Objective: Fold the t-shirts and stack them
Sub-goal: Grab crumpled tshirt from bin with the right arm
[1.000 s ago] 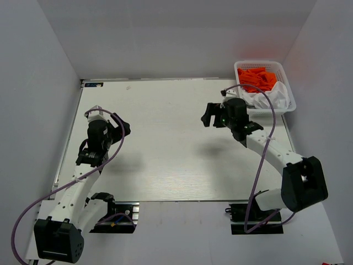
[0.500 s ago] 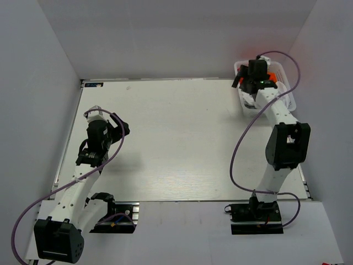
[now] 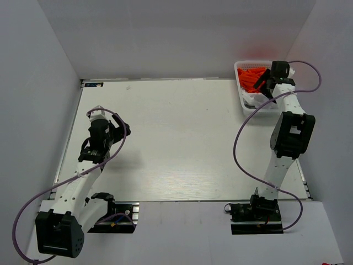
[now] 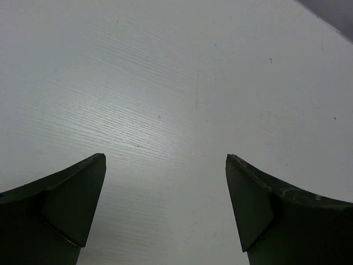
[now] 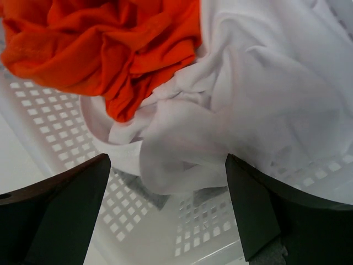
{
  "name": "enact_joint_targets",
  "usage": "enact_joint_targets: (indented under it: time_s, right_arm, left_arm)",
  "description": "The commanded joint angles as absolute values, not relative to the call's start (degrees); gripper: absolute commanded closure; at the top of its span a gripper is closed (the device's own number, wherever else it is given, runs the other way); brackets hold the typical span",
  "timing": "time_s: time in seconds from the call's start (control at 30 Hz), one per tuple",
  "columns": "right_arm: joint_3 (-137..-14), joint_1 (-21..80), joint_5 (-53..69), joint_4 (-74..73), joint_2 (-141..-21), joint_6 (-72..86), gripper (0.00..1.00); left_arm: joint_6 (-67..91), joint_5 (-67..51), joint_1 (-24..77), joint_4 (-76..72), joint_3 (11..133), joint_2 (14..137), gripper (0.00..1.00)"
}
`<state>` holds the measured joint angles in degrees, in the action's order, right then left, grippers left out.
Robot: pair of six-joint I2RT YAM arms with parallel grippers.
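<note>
Fetching a shirt: the right claw [image 5: 166, 161] hangs released above the white t-shirt [image 5: 265, 83], beside the orange t-shirts [image 5: 110, 49] in the basket [image 5: 49, 127], upper right of the top view. Next, it probably needs to descend and pinch a fold. The left claw [image 4: 165, 160] hovers open over the table [image 4: 193, 66].

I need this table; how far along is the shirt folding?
Done: nothing; no shirt lies folded on the table. The white t-shirt and orange t-shirts sit crumpled in the basket. In hand: the right gripper hovers open over the white one, gripping nothing; the left gripper hangs open over the table. Left: every fold and the stack.
</note>
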<state>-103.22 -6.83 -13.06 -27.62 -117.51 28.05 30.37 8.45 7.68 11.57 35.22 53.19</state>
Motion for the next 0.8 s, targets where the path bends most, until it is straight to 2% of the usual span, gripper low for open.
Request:
enact_joint_targets:
  time_s: [0.0, 0.2, 0.43, 0.53, 0.77]
  right_arm:
    - [-103.5, -8.3, -10.7, -25.8, -117.4, 29.8, 0.1]
    - [-98.8, -10.6, -5.5, -18.0, -117.2, 30.0, 0.1]
    - [-102.6, -11.1, 4.6, -12.9, -122.6, 32.3, 0.1]
    - [-99.0, -11.1, 3.4, -2.3, -121.9, 35.8, 0.1]
    - [-104.1, -10.7, 0.8, -1.7, -125.9, 38.2, 0.1]
  left_arm:
    - [28.7, 9.1, 7.9, 10.5, 35.1, 54.1, 0.0]
    - [27.5, 7.3, 7.9, 8.5, 35.1, 55.7, 0.0]
    - [27.0, 8.2, 7.9, 9.9, 35.6, 58.0, 0.0]
    - [27.0, 7.0, 7.9, 8.7, 35.6, 58.5, 0.0]
    - [27.0, 6.9, 7.9, 7.6, 36.1, 59.7, 0.0]
